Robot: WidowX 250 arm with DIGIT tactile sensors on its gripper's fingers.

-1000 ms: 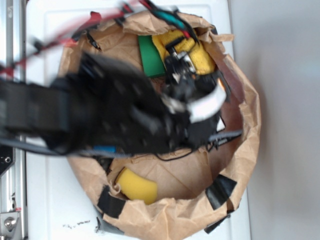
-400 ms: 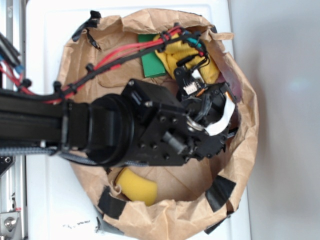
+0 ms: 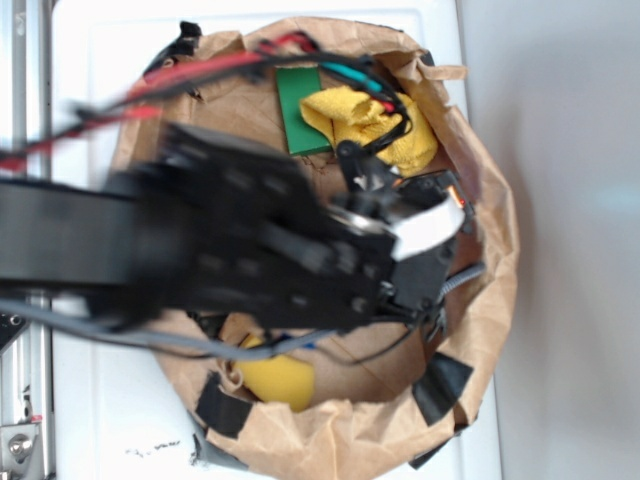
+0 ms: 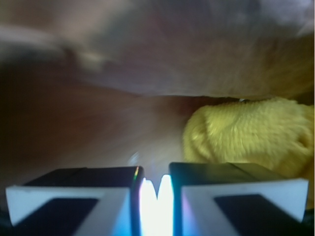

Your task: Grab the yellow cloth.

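The yellow cloth (image 3: 370, 125) sits bunched at the upper centre of the paper bag (image 3: 490, 300), just right of the green block (image 3: 300, 110), long axis running left-to-right, and the gripper (image 4: 156, 189), clenched on nothing, should spread wide above its thickest fold before dropping.

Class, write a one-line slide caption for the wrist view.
Nearly closed gripper inside a brown paper bag, yellow cloth just ahead to its right.
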